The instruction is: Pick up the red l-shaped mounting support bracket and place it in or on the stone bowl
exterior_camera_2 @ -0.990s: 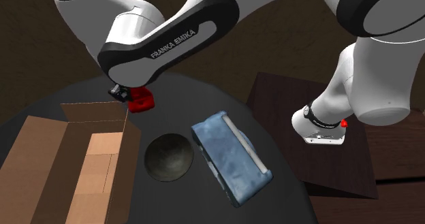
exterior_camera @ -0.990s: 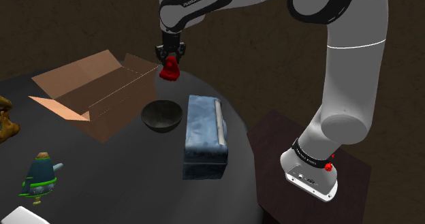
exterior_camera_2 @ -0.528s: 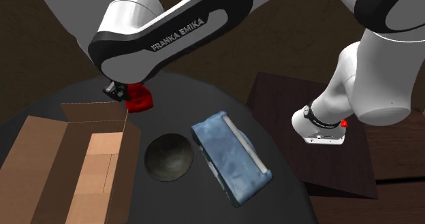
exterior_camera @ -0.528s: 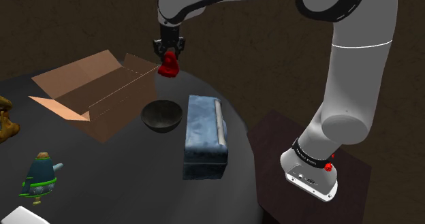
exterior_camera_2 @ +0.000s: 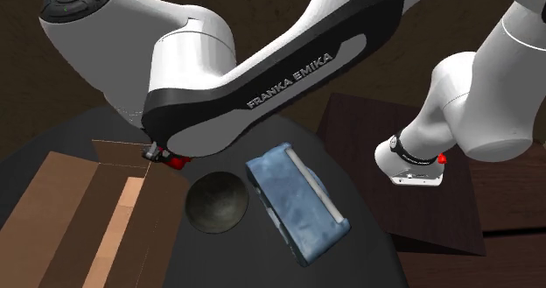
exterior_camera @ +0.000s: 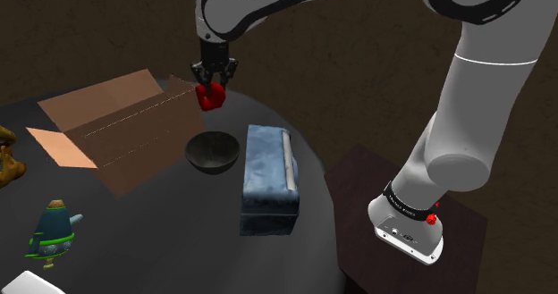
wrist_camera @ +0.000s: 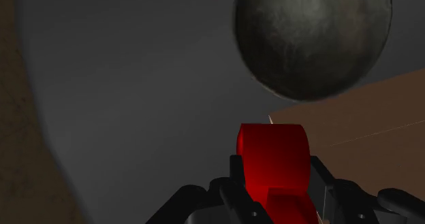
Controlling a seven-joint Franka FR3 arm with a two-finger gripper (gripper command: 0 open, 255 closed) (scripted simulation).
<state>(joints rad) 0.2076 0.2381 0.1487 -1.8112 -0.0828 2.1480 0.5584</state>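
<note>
The black claw is clasping the red L-shaped bracket, seemingly lifted off the dark bench; lowering it into the dark grey stone bowl is remaining.

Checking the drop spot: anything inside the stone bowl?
Nothing seen: the dark grey round stone bowl shows a bare, mottled inside in the second exterior view. In the shoulder view its near wall covers the bottom.
</note>
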